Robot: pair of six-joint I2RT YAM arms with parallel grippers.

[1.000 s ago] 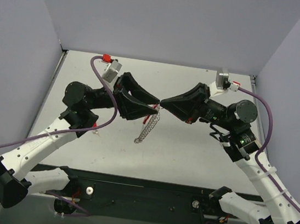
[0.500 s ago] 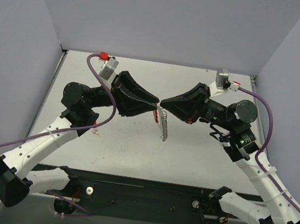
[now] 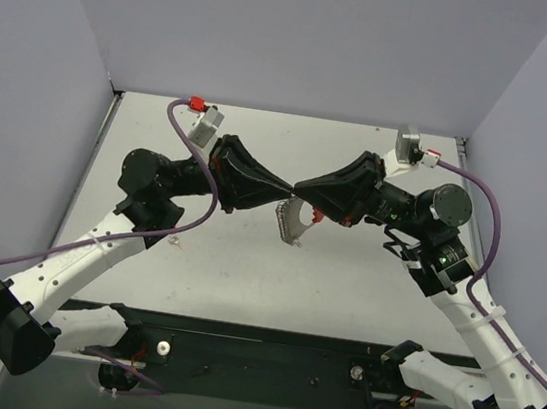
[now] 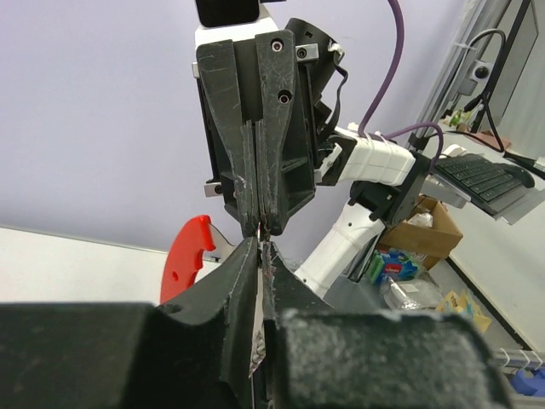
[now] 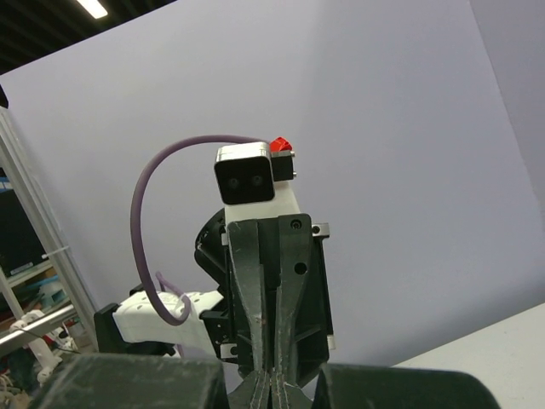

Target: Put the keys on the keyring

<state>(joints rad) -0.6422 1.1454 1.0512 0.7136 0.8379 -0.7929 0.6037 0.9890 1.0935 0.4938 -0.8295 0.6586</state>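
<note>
Above the table point(image 3: 243, 281) I've got the right gripper point(image 3: 300, 186) pinched tight and the left gripper point(image 3: 287, 188) meeting it tip to tip. The left jaws are drawn narrow around a thin silver sliver point(image 4: 257, 339); I cannot tell if that is key or chain, or if it is truly gripped. The keyring point(image 3: 292, 223) dangles just below both sets of fingertips, its chain bunched.

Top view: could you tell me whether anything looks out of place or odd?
The silver link chain hangs in mid-air, bunched and curled rather than straight, below where the left gripper and right gripper meet tip to tip.
</note>
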